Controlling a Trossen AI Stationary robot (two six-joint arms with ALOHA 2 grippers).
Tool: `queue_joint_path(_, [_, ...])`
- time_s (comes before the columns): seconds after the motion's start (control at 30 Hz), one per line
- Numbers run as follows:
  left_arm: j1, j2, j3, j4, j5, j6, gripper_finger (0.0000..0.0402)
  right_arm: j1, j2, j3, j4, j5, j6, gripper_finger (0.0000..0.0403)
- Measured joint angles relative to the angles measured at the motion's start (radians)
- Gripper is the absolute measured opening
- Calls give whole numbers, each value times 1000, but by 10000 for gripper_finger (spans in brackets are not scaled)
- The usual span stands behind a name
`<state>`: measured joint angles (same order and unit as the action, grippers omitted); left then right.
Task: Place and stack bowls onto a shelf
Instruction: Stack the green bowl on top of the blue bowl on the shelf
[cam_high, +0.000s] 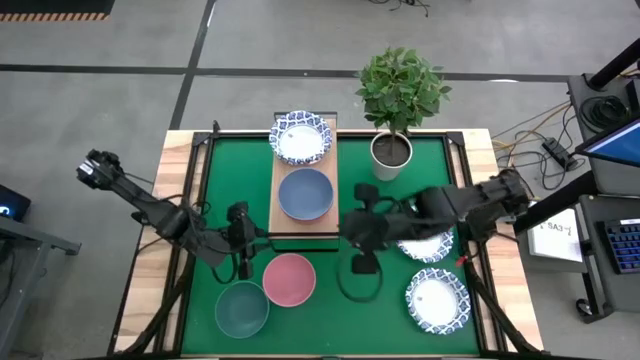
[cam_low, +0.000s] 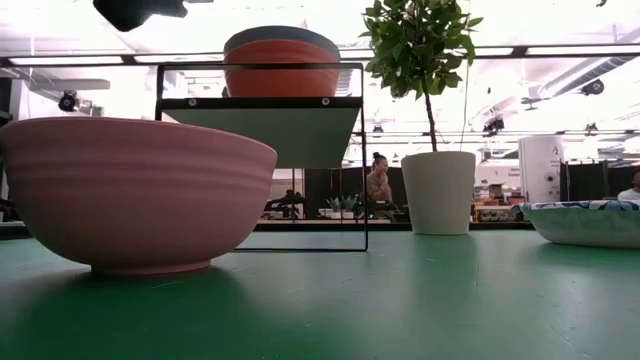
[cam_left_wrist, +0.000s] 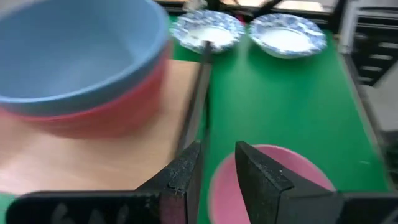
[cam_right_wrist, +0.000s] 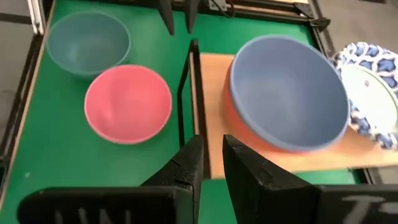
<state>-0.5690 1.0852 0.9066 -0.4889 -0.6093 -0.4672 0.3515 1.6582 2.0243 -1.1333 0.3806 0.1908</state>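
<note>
The shelf (cam_high: 303, 222) stands on the green mat. A blue bowl (cam_high: 305, 193) sits nested in a red bowl (cam_right_wrist: 245, 127) on its plank, and a white blue-rimmed bowl (cam_high: 300, 137) rests at its far end. The pink bowl (cam_high: 289, 279) and the grey-green bowl (cam_high: 241, 308) sit on the mat near the front. Two more blue-rimmed bowls (cam_high: 437, 300) (cam_high: 428, 248) rest on the mat at the right. My left gripper (cam_high: 243, 268) (cam_left_wrist: 217, 163) hovers left of the pink bowl. My right gripper (cam_high: 362, 262) (cam_right_wrist: 212, 158) hovers right of it. Both are empty, with only a narrow gap between the fingers.
A white plant pot (cam_high: 391, 150) with a leafy plant stands just right of the shelf's far end. The shelf's dark frame (cam_low: 260, 100) rises above the mat. The right arm reaches over one blue-rimmed bowl. Bare green mat (cam_high: 390, 315) lies between the pink bowl and the right bowls.
</note>
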Motion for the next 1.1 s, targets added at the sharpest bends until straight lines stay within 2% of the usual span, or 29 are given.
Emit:
queue_joint_path(0.2, [-5, 130, 134, -88, 198, -104, 79, 105, -140, -269, 172, 47, 31, 52])
queue_joint_path(0.33, [-8, 237, 259, -257, 290, -230, 79, 153, -257, -481, 343, 48, 33, 52])
queue_joint_path(0.5, [-48, 376, 399, -428, 372, -323, 79, 195, -402, -748, 570, 49, 0, 52])
queue_joint_path(0.7, [-107, 485, 475, -504, 459, -454, 90, 203, -538, -1024, 883, 34, -80, 52])
queue_joint_path(0.9, [-179, 561, 496, -504, 574, -568, 138, 202, -634, -1215, 1088, 31, -129, 52])
queue_joint_path(1.1, [-265, 653, 528, -496, 575, -621, 182, 202, -695, -1285, 1147, 32, -143, 52])
